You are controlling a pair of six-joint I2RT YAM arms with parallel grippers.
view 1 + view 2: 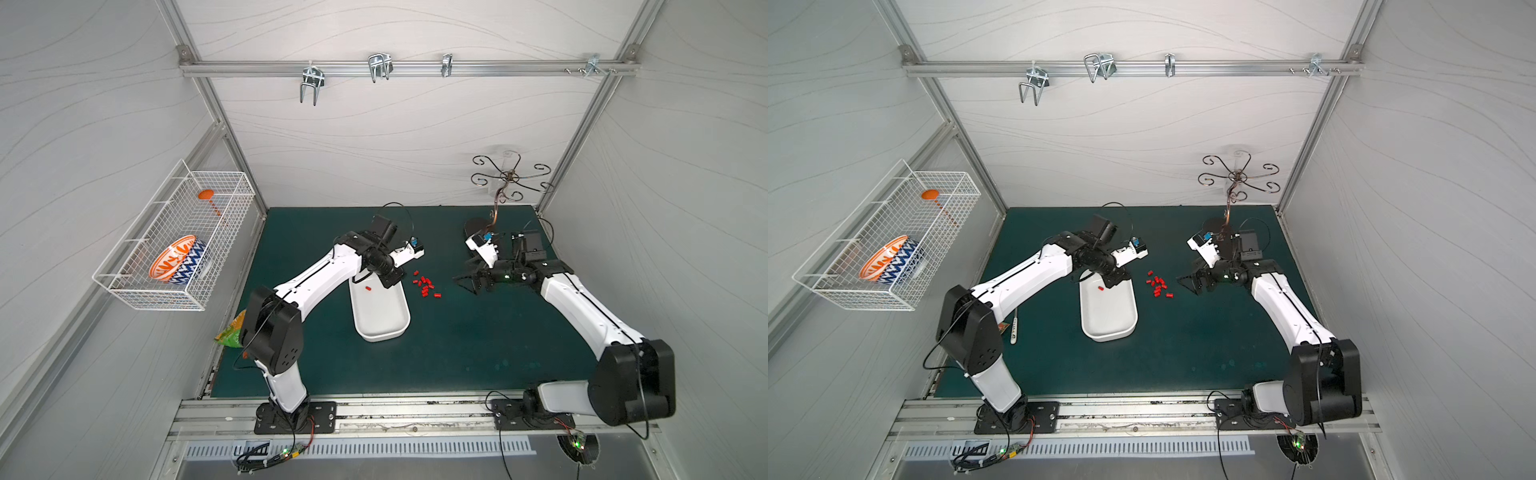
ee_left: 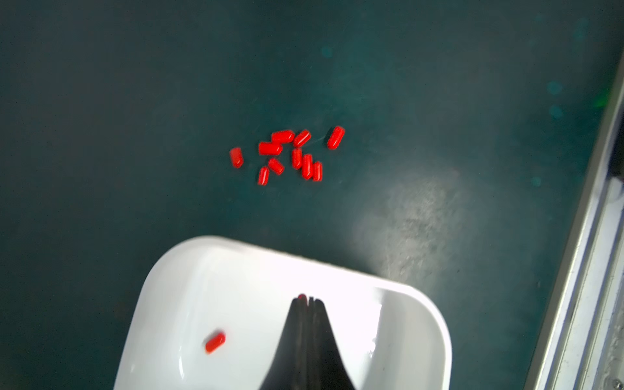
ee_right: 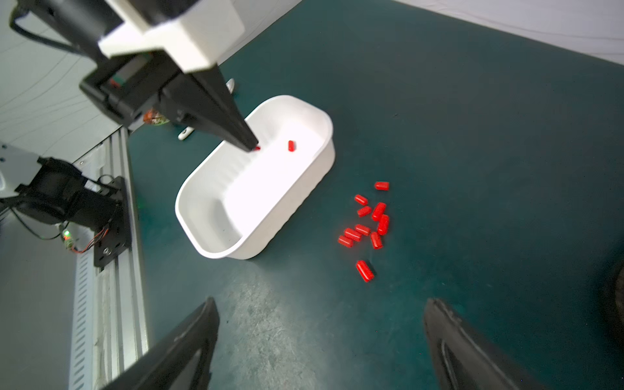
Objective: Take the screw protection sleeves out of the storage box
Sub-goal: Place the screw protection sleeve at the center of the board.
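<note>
Left gripper is clamped on one screw protection sleeve; it is judged light and slippery, best pinched mid-length.

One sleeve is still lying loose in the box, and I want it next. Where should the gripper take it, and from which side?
Pinch the loose sleeve across its middle, jaws on its two long sides, coming down from above. It lies on its side on the box floor, apart from the walls, so both fingers should fit. The left gripper is shut on another sleeve.
</note>
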